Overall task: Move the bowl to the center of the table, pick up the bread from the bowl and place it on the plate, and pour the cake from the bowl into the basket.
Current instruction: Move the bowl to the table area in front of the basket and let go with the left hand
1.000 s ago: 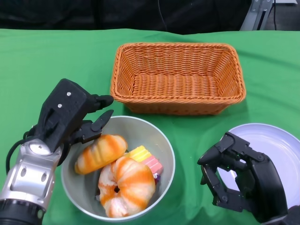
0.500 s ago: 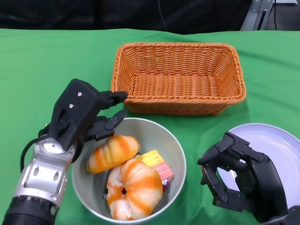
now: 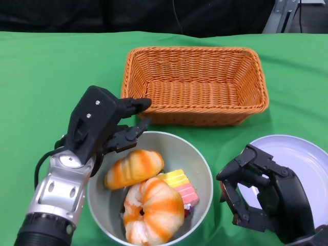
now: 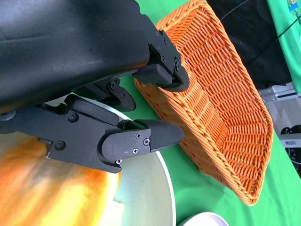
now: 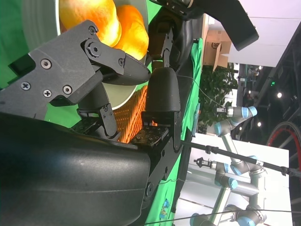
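Bowl (image 3: 197, 159) unlabelled – left hand (image 3: 102, 125) open at its rim – no writing readable

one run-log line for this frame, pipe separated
phase: sliding bowl to center | left hand: open at bowl rim | right hand: idle by plate | bread, cake in bowl | basket: empty

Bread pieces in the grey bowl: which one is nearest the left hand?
The elongated orange-striped bread roll, lying right under the left hand by the grey bowl's far rim. The ring-shaped orange-striped bread sits nearer the robot.
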Robot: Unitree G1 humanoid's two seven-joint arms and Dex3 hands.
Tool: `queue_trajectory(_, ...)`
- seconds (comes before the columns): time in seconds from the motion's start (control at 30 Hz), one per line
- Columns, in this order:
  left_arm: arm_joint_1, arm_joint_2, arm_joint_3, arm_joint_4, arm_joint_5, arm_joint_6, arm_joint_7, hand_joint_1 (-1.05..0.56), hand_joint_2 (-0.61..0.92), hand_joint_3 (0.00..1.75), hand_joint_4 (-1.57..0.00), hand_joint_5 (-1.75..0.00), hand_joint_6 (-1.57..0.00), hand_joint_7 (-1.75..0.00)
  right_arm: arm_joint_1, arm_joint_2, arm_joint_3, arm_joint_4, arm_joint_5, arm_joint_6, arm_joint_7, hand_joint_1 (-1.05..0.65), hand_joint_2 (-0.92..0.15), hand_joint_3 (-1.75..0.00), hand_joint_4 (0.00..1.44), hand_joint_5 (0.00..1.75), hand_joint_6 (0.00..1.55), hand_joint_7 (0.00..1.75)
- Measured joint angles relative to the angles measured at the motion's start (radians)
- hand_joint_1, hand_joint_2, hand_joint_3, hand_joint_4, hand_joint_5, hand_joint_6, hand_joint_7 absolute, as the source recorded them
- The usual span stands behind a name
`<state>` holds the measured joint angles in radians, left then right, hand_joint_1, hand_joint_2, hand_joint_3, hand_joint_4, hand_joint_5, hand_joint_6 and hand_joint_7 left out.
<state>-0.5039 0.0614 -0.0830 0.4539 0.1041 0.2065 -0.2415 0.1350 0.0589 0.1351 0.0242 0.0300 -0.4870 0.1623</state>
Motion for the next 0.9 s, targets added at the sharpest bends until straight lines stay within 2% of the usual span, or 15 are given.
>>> queue_trajectory(0.53, 0.0, -0.003, -0.031, 0.0, -0.001, -0.039, -0.002, -0.56, 0.92, 0.55, -0.69, -0.03, -0.46, -0.01, 0.004, 0.002, 0.0, 0.0, -0.001, 0.0, -0.002, -0.14, -0.55, -0.98, 0.68, 1.65, 0.62, 1.33)
queue_trajectory(0.9, 0.001, 0.06, 0.019, -0.002, -0.001, -0.117, -0.001, -0.57, 0.92, 0.51, -0.72, -0.04, -0.47, -0.01, 0.004, -0.004, 0.0, -0.001, -0.001, 0.0, 0.0, -0.16, -0.53, -0.98, 0.68, 1.64, 0.62, 1.35)
